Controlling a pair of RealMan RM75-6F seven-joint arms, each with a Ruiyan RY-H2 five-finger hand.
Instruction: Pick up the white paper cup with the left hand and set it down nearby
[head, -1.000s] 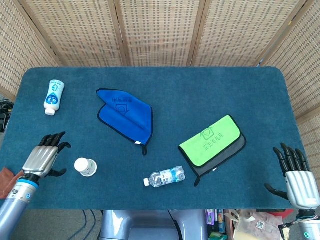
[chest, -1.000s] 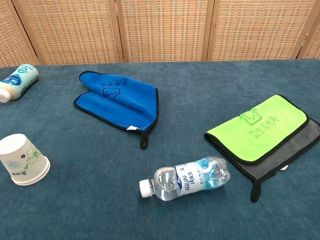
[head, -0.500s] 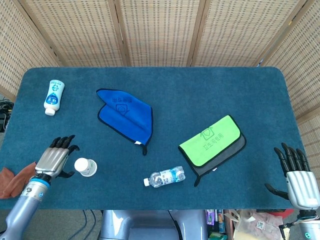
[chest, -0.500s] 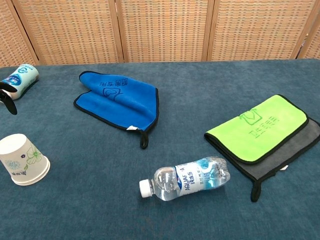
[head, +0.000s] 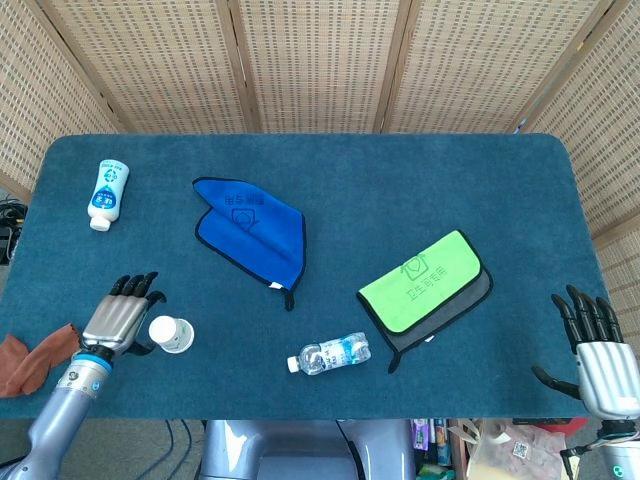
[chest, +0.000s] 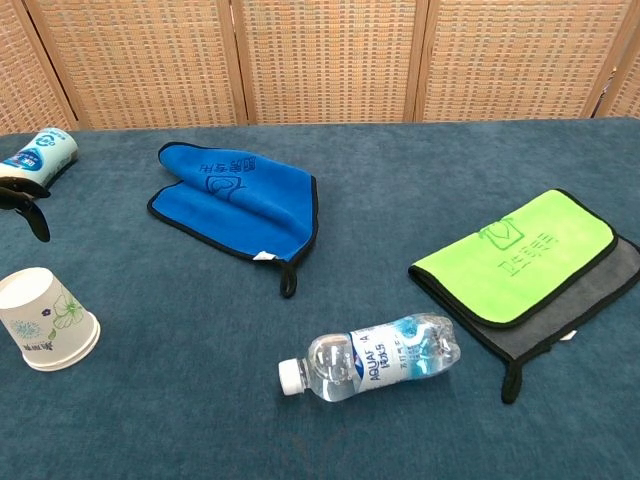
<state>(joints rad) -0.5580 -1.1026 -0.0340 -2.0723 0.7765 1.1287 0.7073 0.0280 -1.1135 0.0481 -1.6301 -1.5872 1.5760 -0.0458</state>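
The white paper cup (head: 171, 334) stands upside down on the blue table (head: 400, 190), well to the left of the water bottle (head: 330, 355) lying on its side, and the left hand (head: 122, 315) sits just beside the cup on its far side from that bottle, fingers apart and holding nothing, not quite touching it as far as the head view shows. Far on the bottle's other side, past the green cloth (head: 422, 280), the right hand (head: 598, 350) hovers above the table's corner with fingers spread, empty.
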